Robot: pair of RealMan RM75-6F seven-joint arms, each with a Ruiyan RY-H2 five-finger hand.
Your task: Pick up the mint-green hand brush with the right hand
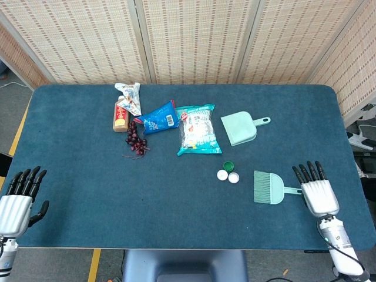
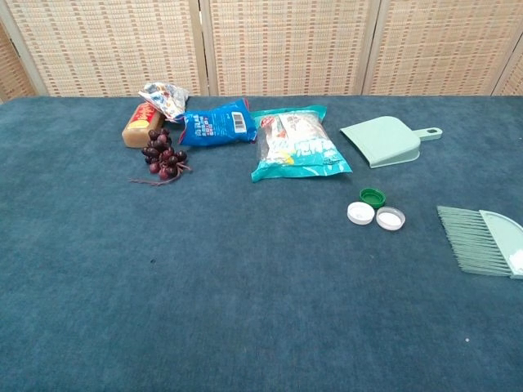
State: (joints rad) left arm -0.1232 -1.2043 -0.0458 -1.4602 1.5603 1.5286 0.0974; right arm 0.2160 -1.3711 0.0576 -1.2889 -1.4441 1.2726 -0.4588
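The mint-green hand brush (image 1: pixel 269 188) lies flat on the blue table, bristles to the left and its thin handle pointing right; the chest view cuts off its handle (image 2: pixel 484 240). My right hand (image 1: pixel 317 191) is at the end of that handle, back up, fingers straight and apart, holding nothing; whether it touches the handle tip I cannot tell. My left hand (image 1: pixel 17 198) hovers at the table's front left corner, fingers spread and empty. Neither hand shows in the chest view.
Three bottle caps (image 1: pixel 228 174) lie just left of the brush. A mint-green dustpan (image 1: pixel 241 127) sits behind them. Further left are a teal snack bag (image 1: pixel 197 130), a blue packet (image 1: pixel 159 118), dark grapes (image 1: pixel 136 140) and a brown bottle with a wrapper (image 1: pixel 121 111).
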